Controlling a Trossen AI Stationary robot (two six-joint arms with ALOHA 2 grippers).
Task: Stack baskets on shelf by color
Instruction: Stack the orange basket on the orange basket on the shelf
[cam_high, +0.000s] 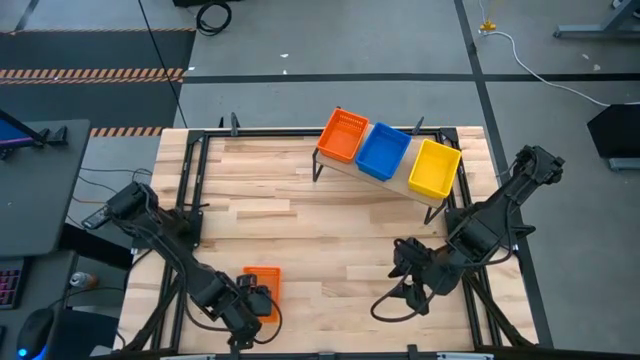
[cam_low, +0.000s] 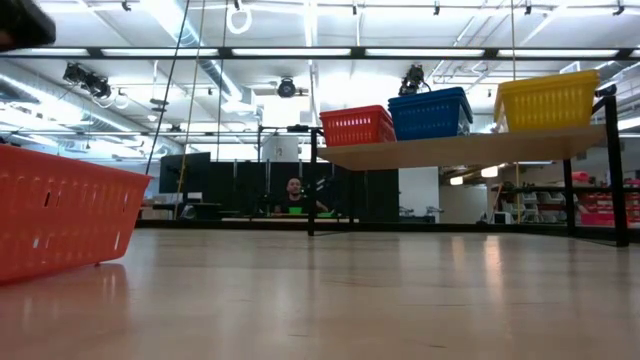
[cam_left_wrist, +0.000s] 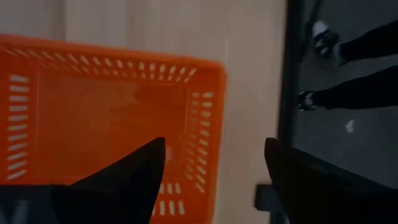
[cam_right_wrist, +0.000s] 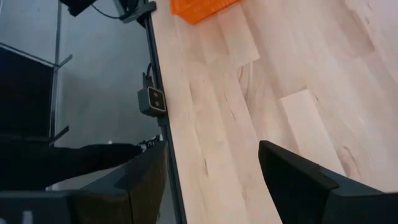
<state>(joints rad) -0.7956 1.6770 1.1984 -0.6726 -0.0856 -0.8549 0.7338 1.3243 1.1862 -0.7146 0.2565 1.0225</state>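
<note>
The wooden shelf (cam_high: 425, 190) stands at the table's far side on black legs. Orange (cam_high: 343, 134), blue (cam_high: 384, 151) and yellow (cam_high: 434, 167) baskets rest on it in a row, also seen in the low view as orange (cam_low: 356, 126), blue (cam_low: 430, 112) and yellow (cam_low: 545, 100). Another orange basket (cam_high: 263, 289) (cam_left_wrist: 106, 118) lies on the table near its near left corner. My left gripper (cam_high: 254, 301) (cam_left_wrist: 214, 146) is open above it, one finger over its inside and one outside its wall (cam_left_wrist: 205, 118). My right gripper (cam_high: 405, 288) (cam_right_wrist: 211, 146) is open over bare table at the near right.
The black frame rail (cam_left_wrist: 289, 93) runs along the table's edge just beyond the orange basket. A person's shoes (cam_left_wrist: 320, 34) show on the floor past it. Another person (cam_low: 293, 192) sits behind the table. Bare wood (cam_high: 330, 250) lies between the arms and the shelf.
</note>
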